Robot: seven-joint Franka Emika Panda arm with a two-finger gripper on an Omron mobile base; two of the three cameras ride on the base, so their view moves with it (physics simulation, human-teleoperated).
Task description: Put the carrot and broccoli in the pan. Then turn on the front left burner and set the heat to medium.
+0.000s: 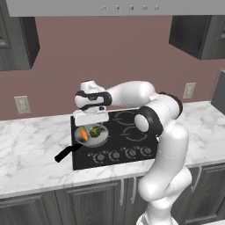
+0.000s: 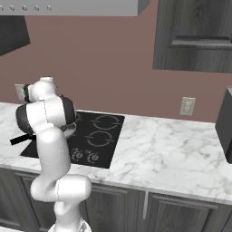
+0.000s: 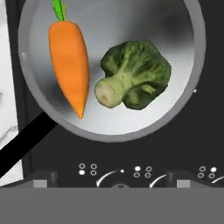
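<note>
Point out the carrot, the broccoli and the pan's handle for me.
carrot (image 3: 68,61), hand view, middle of its orange body.
broccoli (image 3: 140,72), hand view, dark green bumpy head.
pan handle (image 1: 66,153), left base view, mid-length of the black handle.

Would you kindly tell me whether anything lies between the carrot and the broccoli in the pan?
Nothing: in the hand view a narrow bare strip of the pan floor separates the carrot from the broccoli.

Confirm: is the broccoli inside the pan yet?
Yes. The broccoli lies inside the pan, beside the carrot, apart from it.
</note>
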